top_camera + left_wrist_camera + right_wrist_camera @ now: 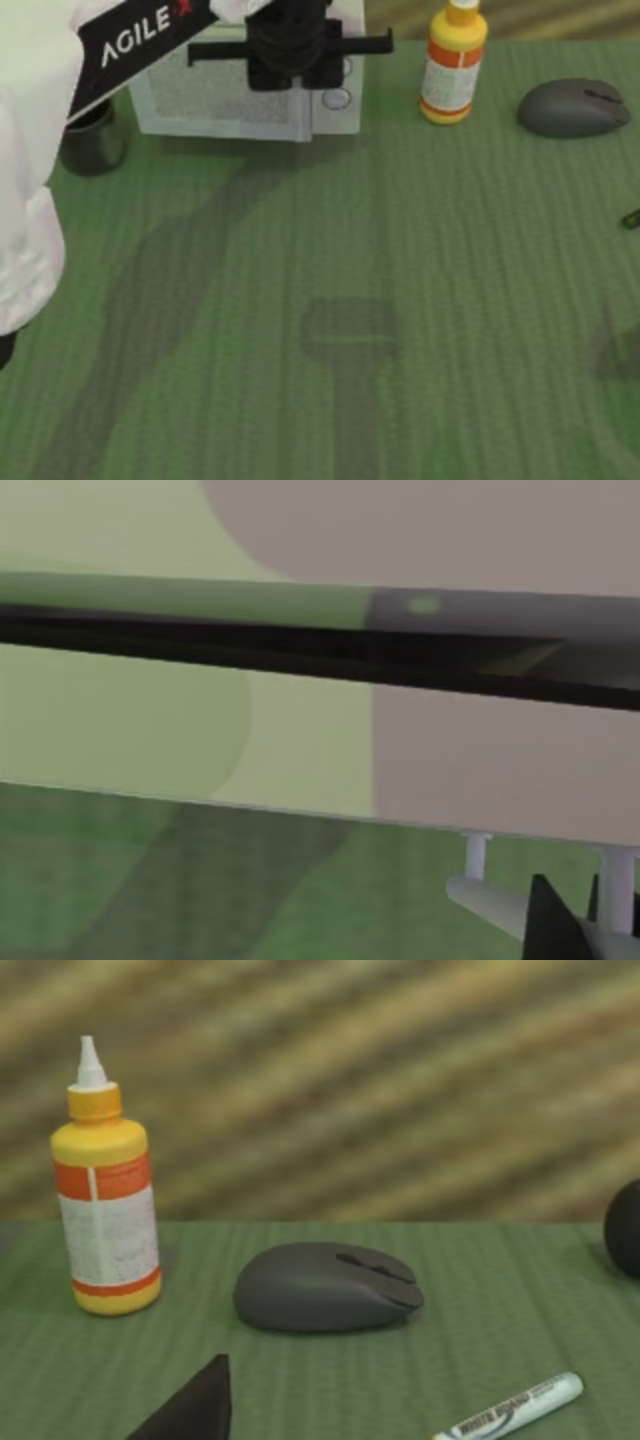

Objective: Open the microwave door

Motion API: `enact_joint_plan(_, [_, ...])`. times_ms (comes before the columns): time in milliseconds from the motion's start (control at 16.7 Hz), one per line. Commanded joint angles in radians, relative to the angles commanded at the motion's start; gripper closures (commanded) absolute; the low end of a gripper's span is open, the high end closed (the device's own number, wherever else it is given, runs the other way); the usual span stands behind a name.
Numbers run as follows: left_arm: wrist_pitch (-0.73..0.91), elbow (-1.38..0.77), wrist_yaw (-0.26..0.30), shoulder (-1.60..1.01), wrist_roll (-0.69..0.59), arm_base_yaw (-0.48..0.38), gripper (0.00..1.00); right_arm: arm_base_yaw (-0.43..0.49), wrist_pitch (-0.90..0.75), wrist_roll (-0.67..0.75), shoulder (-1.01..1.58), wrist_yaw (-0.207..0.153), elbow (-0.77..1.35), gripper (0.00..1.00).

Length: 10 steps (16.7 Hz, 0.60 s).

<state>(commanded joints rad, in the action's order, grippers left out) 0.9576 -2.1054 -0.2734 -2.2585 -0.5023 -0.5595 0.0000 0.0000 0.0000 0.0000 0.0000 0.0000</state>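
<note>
Two arms are mine, and only the left one is at work. Taking the microwave (pixel 250 100) as my landmark: it stands at the far edge of the green desk (pixel 400 300), left of centre, the largest thing here. Its door (pixel 215 100) covers most of the front, mesh window facing the near side; in the left wrist view a dark gap runs along the door (pixel 480 760) edge, so it looks slightly ajar, though how far I cannot tell. My left arm reaches in from the left, over the microwave's top, and my left gripper (pixel 290 50) hangs above the front, near the knob panel; whether its jaws are wide or closed I cannot tell. A round knob (pixel 337 98) shows just right of the door. Right of the microwave stands a yellow bottle (pixel 452 62), and farther right a grey mouse (pixel 573 107). Left of the microwave, just beside it, sits a metal cup (pixel 92 140). A marker (pixel 510 1408) lies nearest my right wrist camera, near the mouse.
</note>
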Motion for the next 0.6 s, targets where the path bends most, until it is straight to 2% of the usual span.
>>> enact_joint_plan(600, [-0.067, 0.127, 0.032, 0.076, 0.067, 0.005, 1.00, 0.000, 0.000, 0.000, 0.000, 0.000, 0.000, 0.00])
